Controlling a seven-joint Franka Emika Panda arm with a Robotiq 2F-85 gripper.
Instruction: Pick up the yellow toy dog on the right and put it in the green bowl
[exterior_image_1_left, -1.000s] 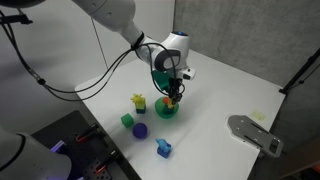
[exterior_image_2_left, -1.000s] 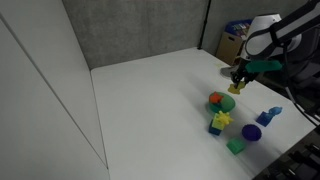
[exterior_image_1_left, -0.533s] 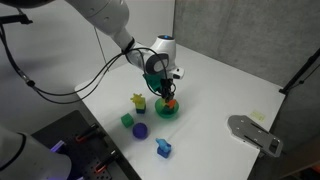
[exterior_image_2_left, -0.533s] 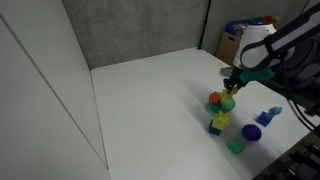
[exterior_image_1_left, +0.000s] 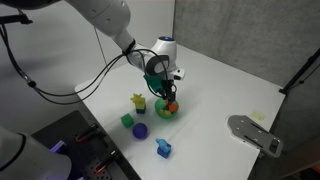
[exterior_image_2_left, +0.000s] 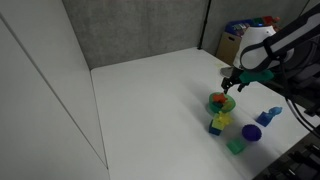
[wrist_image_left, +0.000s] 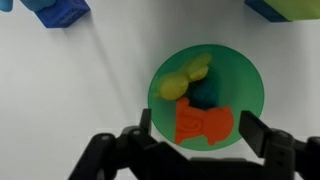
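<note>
Yellow toy dog (wrist_image_left: 186, 80) noted inside green bowl (wrist_image_left: 252, 78), nr orange toy (wrist_image_left: 204, 125). Jaws spread, nothing held. Placement judged done; only retreat left.

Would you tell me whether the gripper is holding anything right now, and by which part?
Nothing is held: the gripper stands open above the green bowl, and the yellow toy dog lies loose inside it.

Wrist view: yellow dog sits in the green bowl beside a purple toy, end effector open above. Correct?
No: the wrist view shows the toy beside the yellow dog in the green bowl is orange, not purple. The end effector is open above.
</note>
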